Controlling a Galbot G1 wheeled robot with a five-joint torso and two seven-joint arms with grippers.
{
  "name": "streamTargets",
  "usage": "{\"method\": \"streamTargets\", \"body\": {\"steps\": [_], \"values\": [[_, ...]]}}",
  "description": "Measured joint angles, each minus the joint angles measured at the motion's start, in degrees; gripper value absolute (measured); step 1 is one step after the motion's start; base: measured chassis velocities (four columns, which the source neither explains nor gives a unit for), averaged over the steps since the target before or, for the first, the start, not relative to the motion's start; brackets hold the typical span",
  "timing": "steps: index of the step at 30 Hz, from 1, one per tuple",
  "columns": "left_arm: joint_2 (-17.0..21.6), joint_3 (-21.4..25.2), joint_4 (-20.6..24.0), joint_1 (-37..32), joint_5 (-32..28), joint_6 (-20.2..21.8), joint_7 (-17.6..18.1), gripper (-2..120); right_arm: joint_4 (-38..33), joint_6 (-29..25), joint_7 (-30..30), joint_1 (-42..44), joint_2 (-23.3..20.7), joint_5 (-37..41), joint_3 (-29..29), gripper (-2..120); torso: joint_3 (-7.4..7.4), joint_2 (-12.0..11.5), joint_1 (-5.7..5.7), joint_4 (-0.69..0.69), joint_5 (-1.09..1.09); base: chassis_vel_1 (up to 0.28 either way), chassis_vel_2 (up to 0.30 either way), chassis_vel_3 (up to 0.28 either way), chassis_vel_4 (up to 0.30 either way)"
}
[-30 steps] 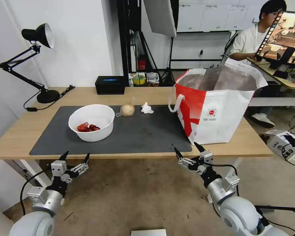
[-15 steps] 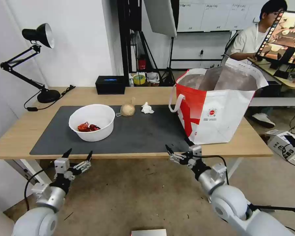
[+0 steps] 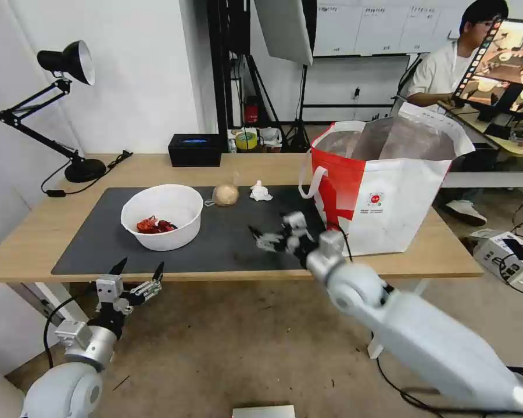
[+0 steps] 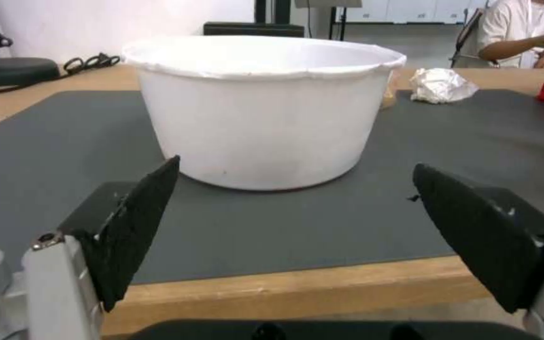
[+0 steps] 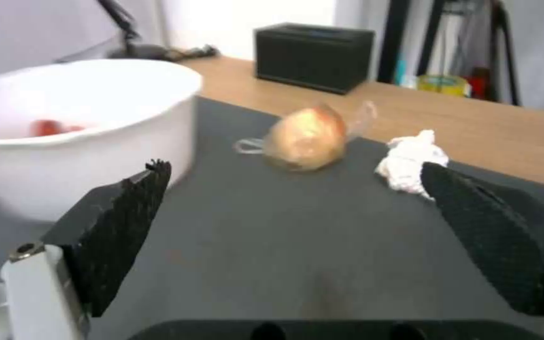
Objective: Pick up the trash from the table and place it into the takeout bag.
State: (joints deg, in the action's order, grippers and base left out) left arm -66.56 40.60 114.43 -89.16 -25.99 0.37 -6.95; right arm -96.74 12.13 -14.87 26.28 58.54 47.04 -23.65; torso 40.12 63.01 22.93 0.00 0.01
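Low at the frame's lower left, the left gripper (image 3: 138, 275) hangs before the table (image 3: 52, 217) edge with fingers spread, facing the bowl (image 3: 162, 216). The right gripper (image 3: 266, 238) hovers mid-frame over the mat (image 3: 232, 238) — fingers wide apart, empty. Beyond it lie the lump (image 3: 226, 194) and tissue (image 3: 260, 191), just beside each other — the bag (image 3: 383, 186) stands open at right.

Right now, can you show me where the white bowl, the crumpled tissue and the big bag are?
white bowl (image 3: 183, 227), head view, front wall.
crumpled tissue (image 3: 260, 192), head view, middle.
takeout bag (image 3: 401, 215), head view, white front panel.
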Motion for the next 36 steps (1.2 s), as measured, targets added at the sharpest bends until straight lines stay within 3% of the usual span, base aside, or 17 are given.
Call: {"method": "streamTargets", "body": {"steps": [8, 13, 16, 23, 36], "values": [[0.0, -0.2, -0.2, 0.2, 0.0, 0.0, 0.0, 100, 13.3, 5.6, -12.7, -6.7, 11.3, -1.0, -2.3, 100, 0.00, 0.0, 0.00, 0.00, -0.02, 0.000, 0.000, 0.000, 0.000], [0.1, -0.3, -0.5, 0.3, 0.1, 0.1, 0.0, 100, 18.1, 7.3, -16.0, -7.9, 14.9, -1.4, -1.9, 100, 0.00, 0.0, 0.00, 0.00, -0.02, 0.000, 0.000, 0.000, 0.000], [0.3, -0.6, -0.9, 0.7, 0.1, 0.1, 0.0, 100, 25.1, 8.1, -18.2, -9.7, 19.0, -2.2, -0.3, 100, 0.00, 0.0, 0.00, -0.01, -0.02, 0.000, 0.000, 0.000, 0.000], [0.6, -1.2, -1.3, 1.2, 0.1, 0.0, -0.1, 100, 32.8, 8.6, -19.4, -12.4, 23.1, -1.9, 2.5, 100, -0.01, 0.0, 0.00, -0.01, -0.01, 0.000, 0.000, 0.000, 0.000], [0.0, -1.6, -1.7, 1.7, 0.1, -0.2, -0.4, 100, 49.1, 9.3, -15.8, -18.5, 31.3, -5.3, 4.8, 100, -0.01, 0.0, -0.01, 0.00, -0.01, 0.000, 0.000, 0.000, 0.000]]}}
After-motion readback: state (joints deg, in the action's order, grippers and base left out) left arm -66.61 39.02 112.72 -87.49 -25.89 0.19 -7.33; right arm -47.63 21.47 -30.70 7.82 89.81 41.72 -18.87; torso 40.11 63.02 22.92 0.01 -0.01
